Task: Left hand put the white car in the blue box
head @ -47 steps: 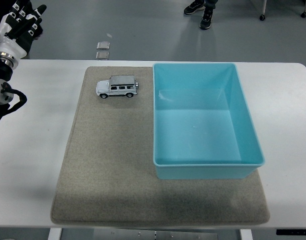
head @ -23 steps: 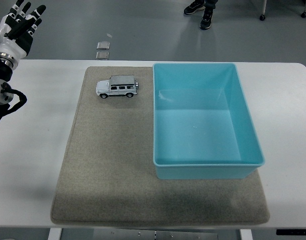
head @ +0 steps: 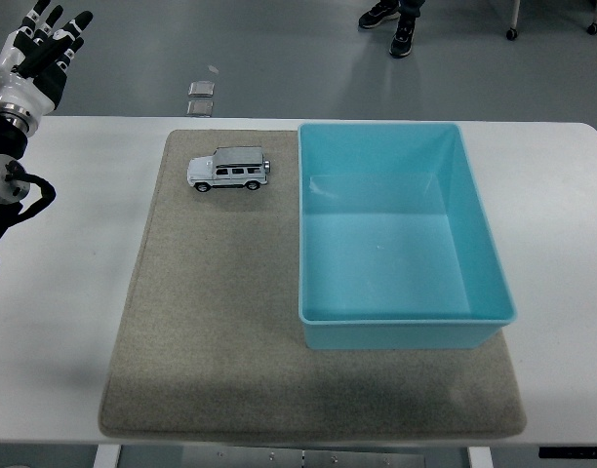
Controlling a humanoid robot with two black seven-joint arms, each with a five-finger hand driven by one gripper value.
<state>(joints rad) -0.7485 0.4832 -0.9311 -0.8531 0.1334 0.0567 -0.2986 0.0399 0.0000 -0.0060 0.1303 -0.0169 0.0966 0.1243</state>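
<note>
Opening step, judged from the layout: reach not yet made, nothing grasped. White car standing upright on its wheels on the grey mat, just left of the blue box, near the box's far left corner, apart from its wall. Box empty, open side up, resting on the same mat atop the white worktop.

Left hand raised at the far left corner of the worktop, well left of the car and beyond it, fingers spread and pointing up, holding and touching nothing. Right arm absent from the head view.

Next move probably calls for swinging the hand right and down toward the car, turning the palm over it, closing thumb and fingers across the narrow body at roof or flanks. Then a lift high enough to clear the box's left rim, a short carry right, and a release over the box floor. Small, smooth toy on wheels: likely to roll if nudged before the grip closes.
</note>
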